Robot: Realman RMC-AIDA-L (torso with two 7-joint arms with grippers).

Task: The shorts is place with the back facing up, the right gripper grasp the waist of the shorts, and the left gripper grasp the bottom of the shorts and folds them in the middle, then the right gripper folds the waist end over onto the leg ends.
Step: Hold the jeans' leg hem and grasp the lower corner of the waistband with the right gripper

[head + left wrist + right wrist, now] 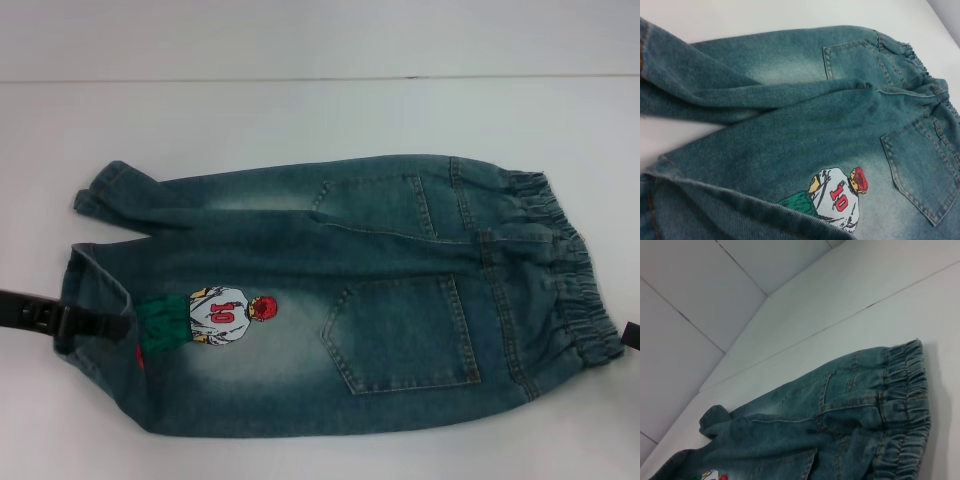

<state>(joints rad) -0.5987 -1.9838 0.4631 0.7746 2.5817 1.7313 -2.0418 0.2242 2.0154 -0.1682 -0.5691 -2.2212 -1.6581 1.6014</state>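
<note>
— Whereabouts of the shorts (330,300)?
— Spread flat on the white tabletop (300,110), back side up. Both back pockets (410,335) showing, likewise the number 10 player print (225,315) on the nearer leg.

— And the waist (570,270)?
— Over on the robot's right, ruffled and resting on the tabletop. Leg ends (100,195) over on the left: the farther one rumpled and folded a little, the nearer one raised slightly off the surface.

— Any sign of the left hand (105,324)?
— Reaching in low from the left edge, right at the hem of the nearer leg, touching the denim just beside the print. Released or clenched: cannot tell.

— Right hand (630,335)?
— Only a black sliver at the right edge of the head view, just beside the near end of the waist. Touching or not, impossible to say. Grip: cannot tell either.
</note>
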